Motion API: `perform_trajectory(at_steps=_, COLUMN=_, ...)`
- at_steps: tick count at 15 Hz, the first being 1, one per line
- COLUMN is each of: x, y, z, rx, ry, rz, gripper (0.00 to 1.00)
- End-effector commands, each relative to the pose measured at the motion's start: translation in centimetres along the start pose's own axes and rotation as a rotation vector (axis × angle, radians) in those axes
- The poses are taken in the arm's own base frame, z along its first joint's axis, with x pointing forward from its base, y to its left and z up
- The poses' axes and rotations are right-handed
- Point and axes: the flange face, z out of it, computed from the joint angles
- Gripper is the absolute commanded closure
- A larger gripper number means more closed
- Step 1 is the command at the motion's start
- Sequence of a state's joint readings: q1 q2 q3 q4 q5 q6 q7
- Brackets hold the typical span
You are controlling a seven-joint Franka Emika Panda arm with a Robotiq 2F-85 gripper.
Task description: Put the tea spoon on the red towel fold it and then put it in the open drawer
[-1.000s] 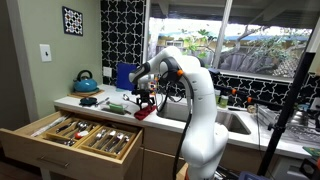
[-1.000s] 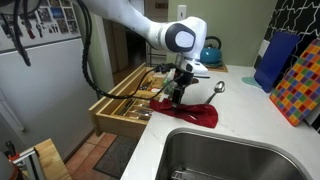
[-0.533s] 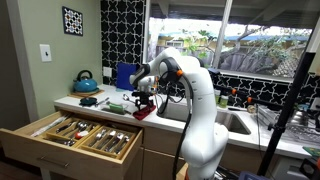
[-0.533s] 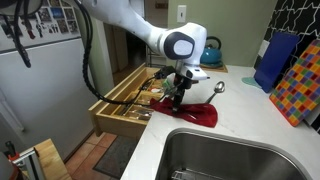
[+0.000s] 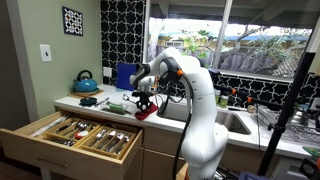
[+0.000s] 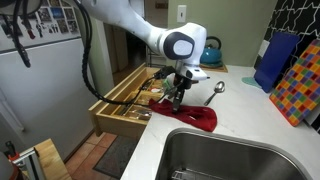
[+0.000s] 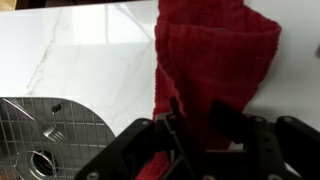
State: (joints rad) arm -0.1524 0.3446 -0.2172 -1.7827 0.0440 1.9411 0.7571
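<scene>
The red towel (image 6: 197,118) lies bunched on the white counter beside the sink; it is also in the wrist view (image 7: 212,55) and small in an exterior view (image 5: 146,112). A tea spoon (image 6: 214,92) rests on the counter at the towel's far edge, bowl pointing away; the wrist view does not show it. My gripper (image 6: 172,102) (image 5: 143,103) points down at the towel's near end. In the wrist view my gripper (image 7: 195,122) has its fingers pressed against a fold of red cloth. The open drawer (image 5: 40,146) (image 6: 112,108) holds cutlery in wooden dividers.
The steel sink (image 6: 240,155) (image 7: 50,140) lies right beside the towel. A teal kettle (image 5: 86,82), a blue board (image 6: 272,60) and a multicoloured board (image 6: 297,85) stand at the back of the counter. Small items (image 5: 118,107) sit beside the towel.
The jaws stood wide over the towel and have closed in on its fold. The arm has hardly moved, and the spoon lies where it was.
</scene>
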Motion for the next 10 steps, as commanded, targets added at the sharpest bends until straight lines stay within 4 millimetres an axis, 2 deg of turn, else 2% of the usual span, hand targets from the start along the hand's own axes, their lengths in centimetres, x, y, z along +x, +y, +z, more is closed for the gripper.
perform_trajectory(at_steps=1, x=0.0, y=0.6, z=1.0, rx=0.012, ry=-0.004, rz=-0.003, gripper=0.93)
perform_trajectory(at_steps=2, x=0.0, y=0.7, z=0.9, rx=0.013, ry=-0.002, rz=-0.003, gripper=0.99)
perform_trajectory(at_steps=3, x=0.0, y=0.7, z=0.6, rx=0.016, ry=0.004, rz=-0.002, gripper=1.00)
perform_trajectory(at_steps=5, x=-0.3, y=0.6, z=-0.6, rx=0.026, ry=0.025, rz=-0.009, gripper=0.96)
perform_trajectory(at_steps=10, x=-1.9, y=0.2, z=-4.6, rx=0.014, ry=0.083, rz=-0.009, gripper=0.98)
